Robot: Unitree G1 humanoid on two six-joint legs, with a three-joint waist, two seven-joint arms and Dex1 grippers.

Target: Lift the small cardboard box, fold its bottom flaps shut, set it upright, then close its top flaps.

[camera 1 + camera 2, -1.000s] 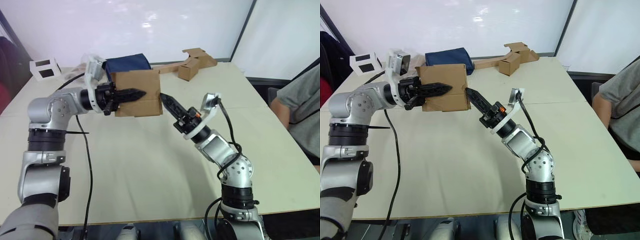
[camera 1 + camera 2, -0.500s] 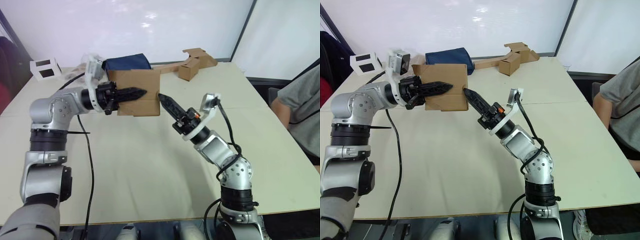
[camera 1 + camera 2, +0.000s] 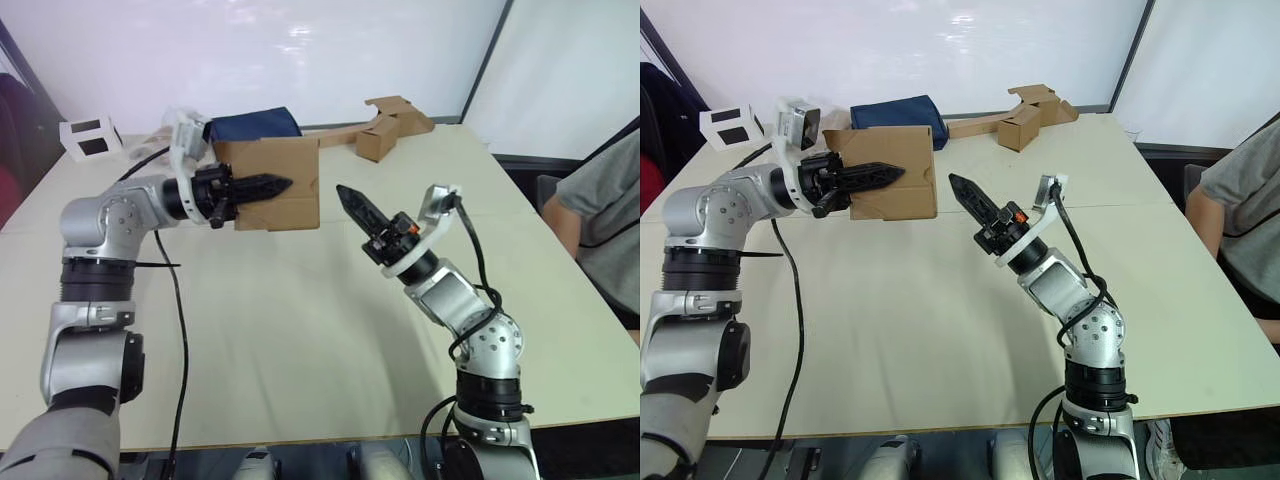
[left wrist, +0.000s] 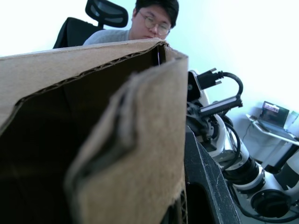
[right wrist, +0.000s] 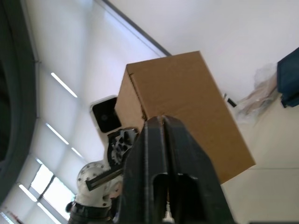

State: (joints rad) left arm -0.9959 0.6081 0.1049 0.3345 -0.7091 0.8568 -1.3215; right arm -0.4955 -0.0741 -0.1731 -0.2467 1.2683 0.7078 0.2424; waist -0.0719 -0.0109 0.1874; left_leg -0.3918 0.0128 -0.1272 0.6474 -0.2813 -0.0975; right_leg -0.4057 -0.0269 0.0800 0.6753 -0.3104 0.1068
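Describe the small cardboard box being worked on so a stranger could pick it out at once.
Start at the pale table and go toward its far left. The small cardboard box hangs in the air there, clamped by the left gripper. The other brown box, farther back, lies on the table joined to a long cardboard strip.

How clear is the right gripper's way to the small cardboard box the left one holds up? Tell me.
Probably clear. The small cardboard box hangs above the table, clamped in the left gripper. The right gripper, fingers shut, points at the box's near side with only open air between them.
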